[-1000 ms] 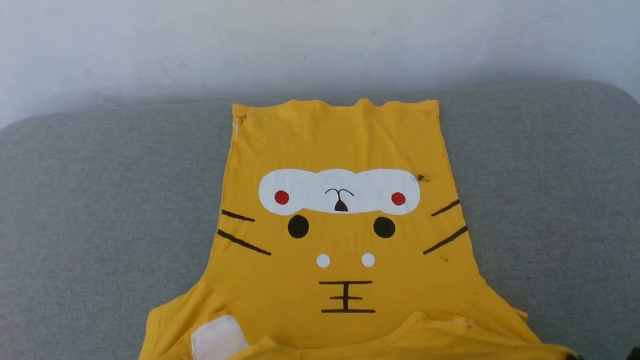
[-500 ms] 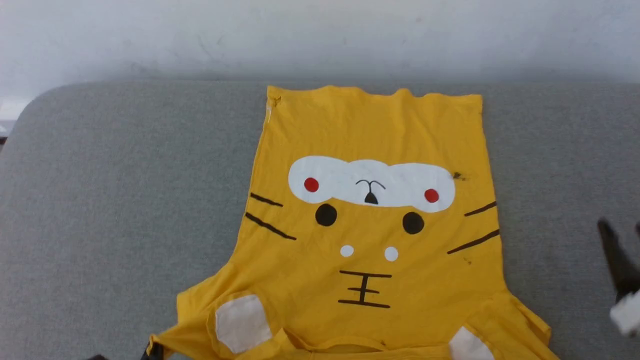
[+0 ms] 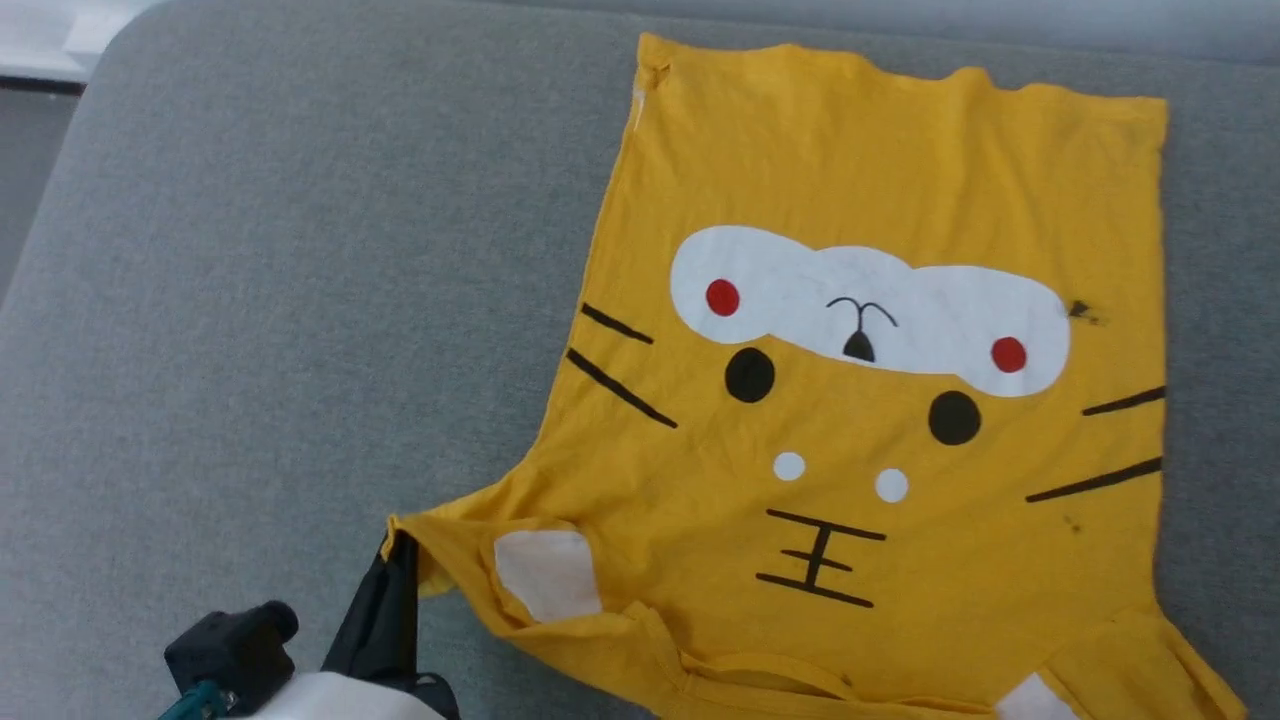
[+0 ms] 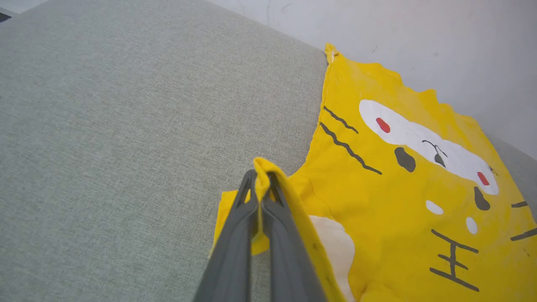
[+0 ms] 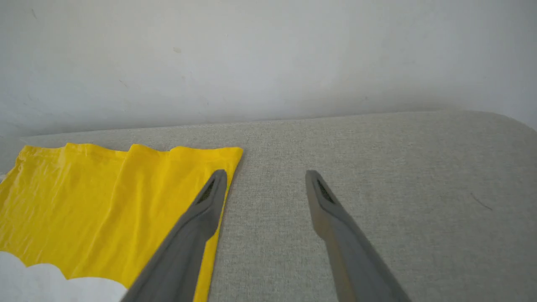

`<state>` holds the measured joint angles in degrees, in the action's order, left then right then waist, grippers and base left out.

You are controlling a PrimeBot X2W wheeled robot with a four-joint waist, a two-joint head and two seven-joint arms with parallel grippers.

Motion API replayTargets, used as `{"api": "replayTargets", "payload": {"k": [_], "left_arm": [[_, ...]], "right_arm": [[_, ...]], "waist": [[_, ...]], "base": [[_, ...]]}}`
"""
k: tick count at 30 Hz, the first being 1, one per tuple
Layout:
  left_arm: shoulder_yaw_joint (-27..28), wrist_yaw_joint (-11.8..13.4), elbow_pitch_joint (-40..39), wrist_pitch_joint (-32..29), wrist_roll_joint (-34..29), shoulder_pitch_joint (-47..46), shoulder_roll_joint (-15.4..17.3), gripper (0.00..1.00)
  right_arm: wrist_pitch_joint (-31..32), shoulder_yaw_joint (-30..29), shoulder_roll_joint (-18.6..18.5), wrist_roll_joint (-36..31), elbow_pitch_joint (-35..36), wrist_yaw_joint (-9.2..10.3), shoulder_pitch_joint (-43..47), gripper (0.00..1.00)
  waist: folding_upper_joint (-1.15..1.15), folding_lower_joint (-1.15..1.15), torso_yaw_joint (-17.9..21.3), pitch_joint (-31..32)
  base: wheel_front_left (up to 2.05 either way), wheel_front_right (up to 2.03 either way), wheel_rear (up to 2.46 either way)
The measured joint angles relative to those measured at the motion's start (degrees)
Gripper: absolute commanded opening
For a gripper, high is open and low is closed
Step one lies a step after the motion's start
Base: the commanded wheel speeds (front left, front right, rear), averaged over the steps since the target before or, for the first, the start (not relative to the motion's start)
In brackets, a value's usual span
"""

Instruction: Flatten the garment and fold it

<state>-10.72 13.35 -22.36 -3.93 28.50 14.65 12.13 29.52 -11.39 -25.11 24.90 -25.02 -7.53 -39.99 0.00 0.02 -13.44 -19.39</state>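
Note:
The garment (image 3: 880, 420) is a bright yellow T-shirt with a cartoon face print, lying face up on the grey padded surface (image 3: 300, 300), hem toward the far wall. My left gripper (image 3: 398, 545) is shut on the tip of its left sleeve at the lower left; in the left wrist view the yellow fabric (image 4: 261, 197) is pinched between the dark fingers (image 4: 235, 251) and lifted a little. My right gripper (image 5: 265, 181) stands open above the grey surface beside the garment's (image 5: 105, 201) far right hem corner, with nothing between its fingers.
A pale wall (image 5: 268, 58) rises just behind the padded surface. The surface's rounded left corner (image 3: 110, 60) drops off to a darker floor. Bare grey padding stretches left of the garment.
The head camera has turned left and down, so the whole picture shifted. My left gripper has come into view gripping the sleeve tip. My right gripper, seen at the right edge half a second ago, has left the head view.

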Motion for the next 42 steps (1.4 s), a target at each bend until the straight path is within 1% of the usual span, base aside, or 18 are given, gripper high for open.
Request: {"api": "replayTargets", "payload": {"k": [3,8,11,14,16,18,20,21,22,25,29,32,35,37,39,42], "left_arm": [[-0.71,-1.58,1.66,1.51,0.37,-2.23,-0.65,0.00],[-1.54,-3.25,4.63,3.45,1.11,-4.85,-1.52,0.00],[-1.91,-4.13,6.32,4.23,1.25,-6.05,-1.79,0.00],[-2.18,-4.76,7.47,4.69,1.32,-7.15,-1.93,0.00],[-2.30,-4.92,8.11,4.97,1.35,-7.64,-1.94,0.00],[-2.38,-5.20,8.39,5.23,1.35,-7.81,-1.94,0.00],[-2.38,-5.21,8.61,5.49,1.35,-7.81,-1.93,0.00],[-2.41,-5.22,8.61,5.53,1.35,-7.81,-1.93,0.00],[-2.43,-5.22,8.65,5.53,1.35,-7.81,-1.92,0.00],[-2.36,-5.22,8.62,5.53,1.35,-7.80,-1.82,0.00],[-1.97,-5.15,8.47,5.49,1.35,-7.74,-1.26,0.00],[-1.52,-4.93,8.17,5.16,1.35,-7.66,-0.63,0.00],[-0.71,-4.16,7.87,4.43,1.35,-7.19,0.30,0.00],[0.11,-3.57,7.50,3.86,1.35,-5.95,1.07,0.00],[0.90,-2.99,7.15,3.20,1.35,-4.45,2.13,0.00],[2.23,-2.14,6.33,2.13,1.36,-3.13,3.34,0.00]], "right_arm": [[5.11,1.85,-1.07,-0.05,-5.70,0.00,-6.04,1.00],[13.27,4.91,-2.11,-1.90,-11.85,0.00,-13.61,1.00],[15.58,5.25,-1.96,-3.59,-14.94,0.00,-17.36,1.00],[17.96,5.33,-1.82,-6.49,-17.85,0.00,-19.22,1.00],[20.07,4.05,-1.94,-7.98,-19.86,-0.01,-20.43,1.00],[23.58,2.40,-2.13,-9.21,-21.79,-0.01,-22.24,1.00],[26.68,0.86,-2.33,-10.82,-22.83,-0.02,-23.58,0.38],[27.72,0.16,-2.31,-11.58,-23.12,-0.02,-24.03,0.24],[28.49,-0.86,-2.26,-12.24,-23.46,-0.01,-24.26,0.00],[30.04,-3.05,-1.59,-14.15,-24.06,-0.02,-24.16,0.00],[30.48,-2.37,0.36,-16.34,-23.30,0.01,-23.57,0.00],[30.42,1.22,1.41,-16.04,-21.34,0.00,-22.27,0.00],[29.50,7.55,1.25,-13.44,-17.31,0.00,-21.08,0.00],[29.40,13.08,-0.16,-10.80,-13.21,0.00,-20.14,0.00],[29.53,18.51,-2.59,-7.75,-8.49,-0.01,-18.25,0.00],[30.47,24.34,-8.20,-2.19,-1.04,-0.01,-12.76,0.00]], "waist": [[0.00,0.00,-2.18,-2.19],[0.00,-0.01,-5.43,-5.92],[0.00,-0.01,-7.00,-8.08],[0.00,-0.01,-8.53,-9.73],[0.00,-0.03,-9.49,-10.50],[0.00,-0.04,-10.34,-10.99],[0.00,-0.04,-10.96,-11.22],[0.00,-0.04,-11.16,-11.19],[0.00,-0.04,-11.26,-11.07],[0.00,-0.03,-11.27,-10.37],[0.00,-0.02,-10.84,-8.90],[0.00,-0.01,-10.20,-7.33],[0.00,-0.02,-9.23,-5.37],[0.00,-0.02,-8.26,-3.97],[0.00,-0.03,-6.92,-2.69],[0.00,-0.02,-4.80,-0.49]], "base": [[0.00,0.00,0.00],[0.00,0.00,0.00],[0.00,0.00,0.00],[0.00,0.00,0.00],[0.00,0.00,0.00],[0.00,0.00,0.00],[0.00,0.00,0.00],[0.00,0.00,0.00],[0.00,0.00,0.00],[0.00,0.00,0.00],[0.00,0.00,0.00],[0.00,0.00,0.00],[0.00,0.00,0.00],[0.00,0.00,0.00],[0.00,0.00,0.00],[0.00,0.00,0.00]]}}
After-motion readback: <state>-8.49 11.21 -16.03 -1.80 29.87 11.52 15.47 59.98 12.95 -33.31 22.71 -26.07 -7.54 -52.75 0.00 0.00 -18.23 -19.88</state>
